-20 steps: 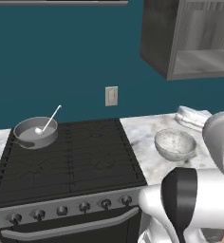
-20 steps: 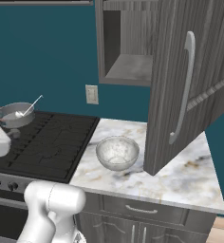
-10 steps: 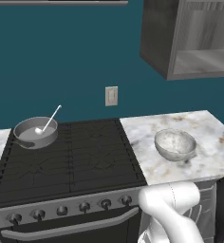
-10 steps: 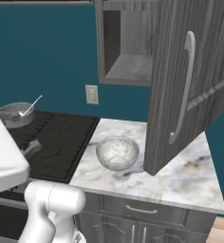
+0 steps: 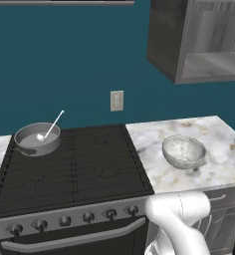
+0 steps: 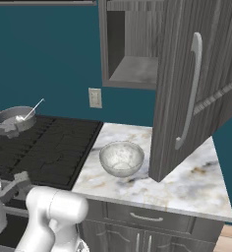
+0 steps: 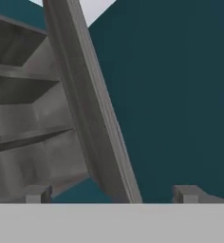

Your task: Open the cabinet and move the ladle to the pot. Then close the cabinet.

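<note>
In the left base view, a shallow round grey metal pot with straight sides sits at the back left corner of a black gas stove with ridged cast grates. The ladle, silvery-white and thin-handled, lies in the pot with its round bowl down inside and its straight handle leaning up and to the right over the rim. To the right of the stove runs a pale marble counter veined in brown and grey, and on it stands a rounded, translucent speckled bowl. Above it hangs the cabinet, dark grey wood-grain outside with a paler grey shelf inside, its interior exposed. A beige wall outlet sits on the teal wall.

In the right base view, the cabinet's panelled door stands swung wide open, carrying a long vertical silver bar handle. The speckled bowl rests on the marble just left of the door's lower edge. The pot and ladle show at the far left, at the stove's back.

In the hand view, the gripper has its two dark fingertips well apart with nothing between them. Ahead of them runs the tilted edge of the open door, with the grey shelves of the cabinet interior to the left and teal wall to the right.
</note>
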### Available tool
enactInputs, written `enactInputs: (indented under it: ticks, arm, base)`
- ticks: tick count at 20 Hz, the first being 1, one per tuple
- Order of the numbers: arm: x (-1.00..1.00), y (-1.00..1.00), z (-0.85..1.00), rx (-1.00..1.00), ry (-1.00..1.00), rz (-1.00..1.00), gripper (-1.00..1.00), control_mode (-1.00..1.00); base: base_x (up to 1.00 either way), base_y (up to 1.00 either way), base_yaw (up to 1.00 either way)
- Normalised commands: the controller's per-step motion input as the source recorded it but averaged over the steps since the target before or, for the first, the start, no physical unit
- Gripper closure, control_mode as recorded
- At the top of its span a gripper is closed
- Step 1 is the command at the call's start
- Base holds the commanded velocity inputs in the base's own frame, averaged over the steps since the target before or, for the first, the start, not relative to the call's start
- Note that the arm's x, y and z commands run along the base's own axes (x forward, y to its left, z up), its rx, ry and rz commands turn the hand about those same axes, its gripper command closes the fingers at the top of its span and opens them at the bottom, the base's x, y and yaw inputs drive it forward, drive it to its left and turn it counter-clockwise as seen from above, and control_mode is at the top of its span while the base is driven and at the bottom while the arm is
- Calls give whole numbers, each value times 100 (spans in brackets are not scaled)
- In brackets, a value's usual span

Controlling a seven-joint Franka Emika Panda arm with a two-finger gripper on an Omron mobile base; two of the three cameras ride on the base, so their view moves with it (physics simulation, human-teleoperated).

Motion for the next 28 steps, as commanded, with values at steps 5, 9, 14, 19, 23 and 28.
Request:
enactInputs:
  ticks: [5,9,14,19,23,28]
  arm:
    - [-1,-76,0,-12,-10,-8,-100,-100]
    - [0,-84,0,-9,-15,0,-100,-100]
    - [0,-78,-2,-3,-22,15,-100,-100]
    - [0,-60,-7,0,-24,37,-100,-100]
    - [1,-54,-5,0,-20,48,-100,-100]
    - [36,-29,-14,0,-5,55,-100,-100]
  base:
    - [0,0,0]
    - [0,0,0]
    - [0,0,0]
    - [0,0,0]
    - [0,0,0]
    - [0,0,0]
